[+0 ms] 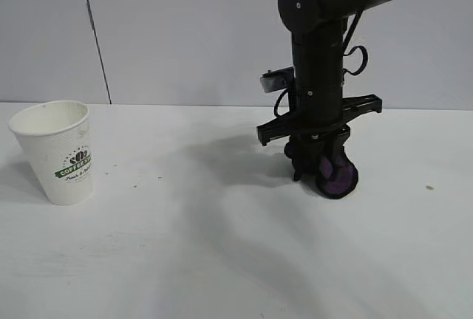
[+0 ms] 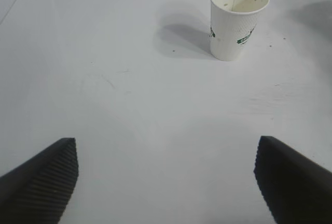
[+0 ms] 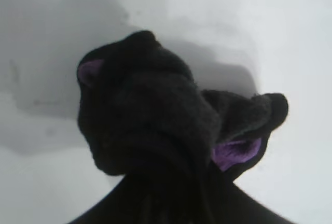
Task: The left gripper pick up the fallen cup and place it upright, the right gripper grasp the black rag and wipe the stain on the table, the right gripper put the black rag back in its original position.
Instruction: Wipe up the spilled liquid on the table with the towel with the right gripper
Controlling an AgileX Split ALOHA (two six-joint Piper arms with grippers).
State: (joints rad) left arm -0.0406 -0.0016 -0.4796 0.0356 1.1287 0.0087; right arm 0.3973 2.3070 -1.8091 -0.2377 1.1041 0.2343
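Paper coffee cup [image 1: 58, 152] upright near left edge of white matte table [image 1: 222, 260], ribbed wall, green band logo, rim wider than base. Wide bare tabletop between cup and right gripper [image 1: 319, 175]. Right gripper points steeply down mid-table, fingers clamped on black rag [image 1: 336, 175]; soft bunched cloth, purple lining showing, touching table. Left gripper [image 2: 166, 182] fingers spread wide, ridged pads [image 2: 44, 182], cup well ahead, open surface between.
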